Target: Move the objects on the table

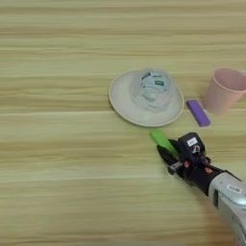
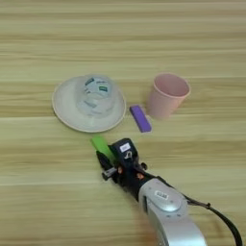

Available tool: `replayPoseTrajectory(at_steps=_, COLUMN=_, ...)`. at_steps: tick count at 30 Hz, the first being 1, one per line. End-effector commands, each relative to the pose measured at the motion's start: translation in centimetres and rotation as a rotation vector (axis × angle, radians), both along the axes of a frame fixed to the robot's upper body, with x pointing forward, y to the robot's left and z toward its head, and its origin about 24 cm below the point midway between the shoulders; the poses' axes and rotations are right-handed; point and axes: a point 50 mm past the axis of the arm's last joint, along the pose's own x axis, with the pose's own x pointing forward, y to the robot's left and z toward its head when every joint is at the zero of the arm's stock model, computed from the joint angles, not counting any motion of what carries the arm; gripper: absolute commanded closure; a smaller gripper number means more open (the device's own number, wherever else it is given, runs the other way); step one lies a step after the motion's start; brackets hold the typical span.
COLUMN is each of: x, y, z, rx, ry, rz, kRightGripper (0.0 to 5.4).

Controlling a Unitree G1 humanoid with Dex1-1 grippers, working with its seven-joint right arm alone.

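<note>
The table (image 1: 57,192) lies bare to the left and front; the plate (image 2: 65,113), pink cup (image 2: 166,95) and purple bar (image 2: 140,118) sit apart from the arm. The claw (image 2: 106,153) is pinching the green bar (image 2: 100,143) — just in front of the plate's rim. The silver forearm (image 2: 168,216) enters from the lower right, angled up-left.

A cream plate (image 2: 65,111) sits near the middle of the scene, round and shallow, with a clear container (image 2: 96,93) resting on it toward its right side. The container is see-through and carries a small label printed in green and white on top. To the right of the plate, set apart from it, stands a pink cup (image 2: 166,95), upright with its open mouth facing up and its body narrowing toward the base. Nothing can be seen inside the cup.
</note>
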Motion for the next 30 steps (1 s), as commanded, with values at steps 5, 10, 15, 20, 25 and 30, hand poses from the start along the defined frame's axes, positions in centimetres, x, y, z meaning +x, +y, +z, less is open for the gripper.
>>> replayPoseTrajectory(at_steps=5, x=0.7, y=1.7, z=1.3, rx=0.008, ry=-0.069, rz=0.084, kRightGripper=4.02)
replayPoseTrajectory(at_steps=10, x=0.8, y=3.4, z=1.4, rx=0.031, ry=-0.076, rz=0.137, kRightGripper=4.02)
replayPoseTrajectory(at_steps=15, x=1.2, y=5.4, z=1.5, rx=0.064, ry=-0.077, rz=0.195, kRightGripper=4.02)
replayPoseTrajectory(at_steps=20, x=2.1, y=7.7, z=0.8, rx=0.073, ry=-0.064, rz=0.243, kRightGripper=4.02)
replayPoseTrajectory(at_steps=25, x=3.8, y=9.6, z=0.5, rx=0.07, ry=-0.071, rz=0.256, kRightGripper=4.02)
replayPoseTrajectory(at_steps=30, x=5.9, y=10.6, z=0.1, rx=0.085, ry=-0.063, rz=0.225, kRightGripper=4.02)
